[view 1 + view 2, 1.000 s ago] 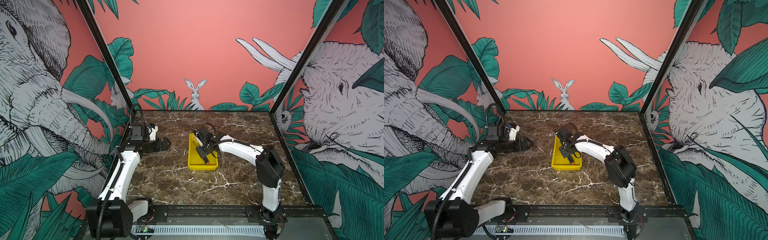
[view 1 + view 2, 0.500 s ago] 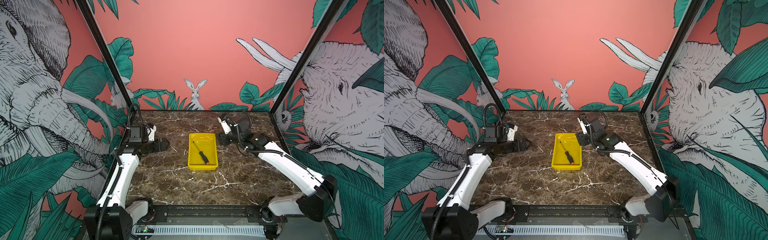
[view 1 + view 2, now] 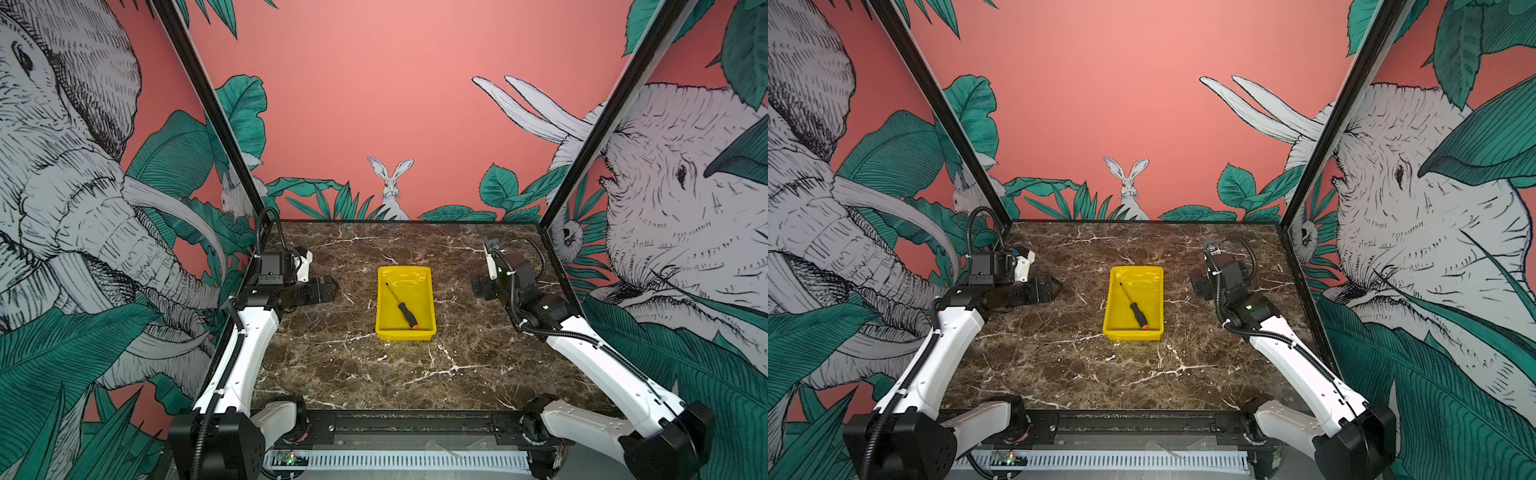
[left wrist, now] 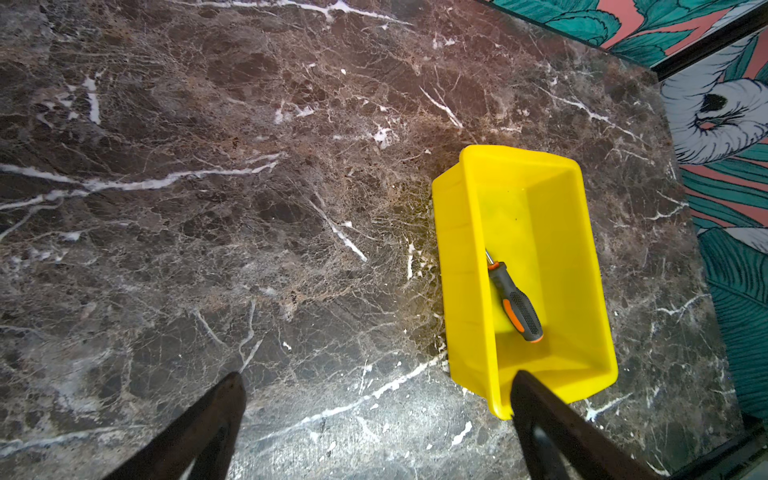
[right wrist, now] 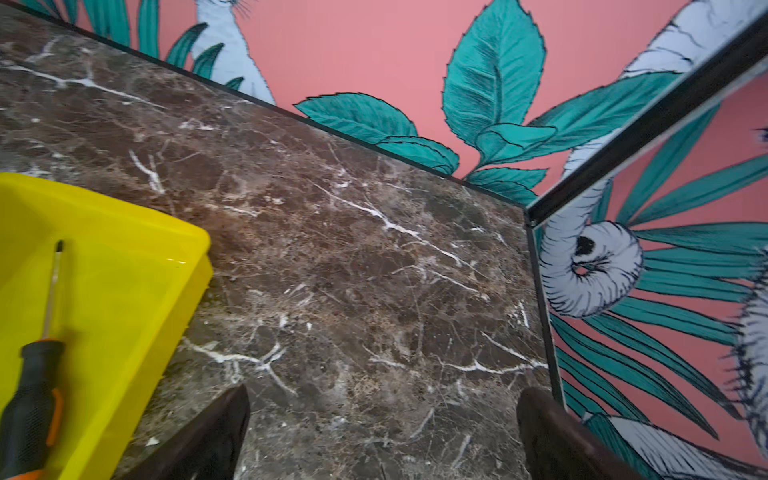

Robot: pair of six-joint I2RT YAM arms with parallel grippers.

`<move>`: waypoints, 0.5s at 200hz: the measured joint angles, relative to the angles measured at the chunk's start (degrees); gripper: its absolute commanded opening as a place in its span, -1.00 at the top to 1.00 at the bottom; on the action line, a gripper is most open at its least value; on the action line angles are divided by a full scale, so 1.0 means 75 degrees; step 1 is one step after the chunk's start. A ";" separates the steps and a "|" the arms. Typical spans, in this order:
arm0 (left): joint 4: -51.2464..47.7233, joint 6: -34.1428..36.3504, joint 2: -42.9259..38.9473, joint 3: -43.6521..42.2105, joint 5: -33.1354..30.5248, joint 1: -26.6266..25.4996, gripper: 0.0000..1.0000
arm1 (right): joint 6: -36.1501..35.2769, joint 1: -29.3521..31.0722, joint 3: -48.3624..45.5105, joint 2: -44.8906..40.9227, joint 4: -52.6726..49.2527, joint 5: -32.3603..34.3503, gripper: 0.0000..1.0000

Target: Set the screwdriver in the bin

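Both arms look the same: glossy white shells on the long links, chunky black joint housings, and black corrugated cable running along each one. Left pincer (image 3: 328, 289) and right pincer (image 3: 478, 288) are matte black, with dark tapered fingers (image 4: 199, 432) in the wrist views.

Bare marble tabletop (image 3: 374, 374) lies open between the wide-spread left gripper (image 3: 328, 289) and the yellow bin (image 3: 405, 332), and again between the bin and the right gripper (image 3: 478, 289), also spread wide. The bin's low walls ring the screwdriver (image 3: 401, 306); above both, nothing blocks a descent. Enclosure walls (image 3: 582, 166) crowd each gripper's outer side.
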 measured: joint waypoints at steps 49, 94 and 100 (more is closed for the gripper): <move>0.0393 -0.0152 -0.0533 -0.0020 -0.0385 0.0000 -0.99 | -0.0105 -0.0335 -0.0423 -0.0003 0.0391 0.0286 -0.99; 0.1818 -0.0242 -0.0970 -0.0353 -0.0962 0.0000 -0.99 | -0.0006 -0.0752 -0.0740 -0.0003 0.0868 0.0067 -0.98; 0.2165 -0.0204 -0.1011 -0.0510 -0.1102 0.0000 -0.99 | 0.0015 -0.0804 -0.0764 -0.0003 0.0892 -0.0003 -0.98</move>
